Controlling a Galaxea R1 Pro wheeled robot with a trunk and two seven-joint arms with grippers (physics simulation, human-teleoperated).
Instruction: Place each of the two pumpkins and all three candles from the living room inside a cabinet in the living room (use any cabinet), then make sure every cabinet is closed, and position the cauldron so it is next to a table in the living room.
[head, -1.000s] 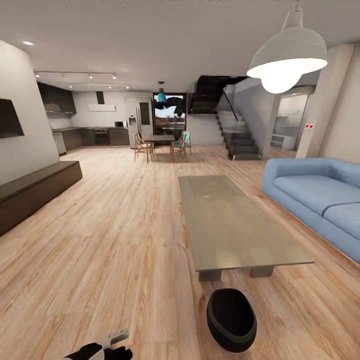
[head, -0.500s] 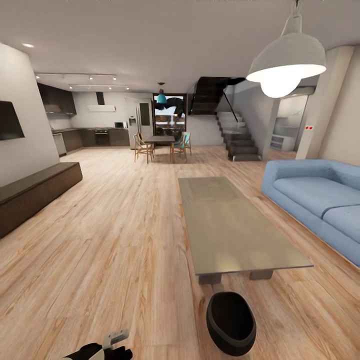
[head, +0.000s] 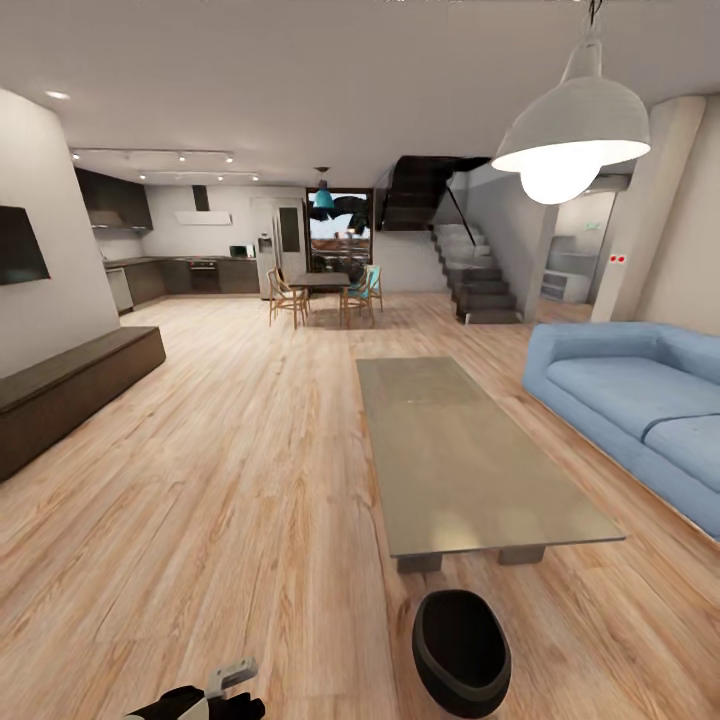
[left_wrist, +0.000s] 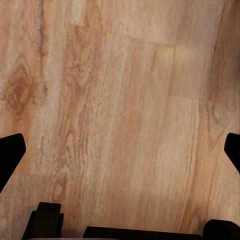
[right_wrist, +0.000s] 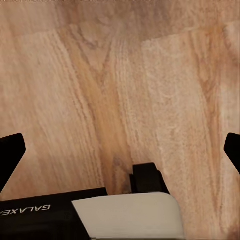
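Note:
The black cauldron stands on the wood floor just off the near short end of the long grey coffee table, a small gap apart from it. Along the left wall runs the low dark-brown cabinet, its fronts flush. Pumpkins and candles are out of view. Part of my left arm shows at the bottom edge of the head view. In the wrist views my left gripper and right gripper both hang open over bare floor, with nothing between the fingers.
A blue sofa lies right of the coffee table. A white pendant lamp hangs above. Far back are a dining table with chairs, the dark kitchen and a staircase. Wide floor lies between cabinet and coffee table.
The whole head view has shifted slightly, so the camera moved a little. The cauldron, table and cabinet keep their places; both grippers look unchanged.

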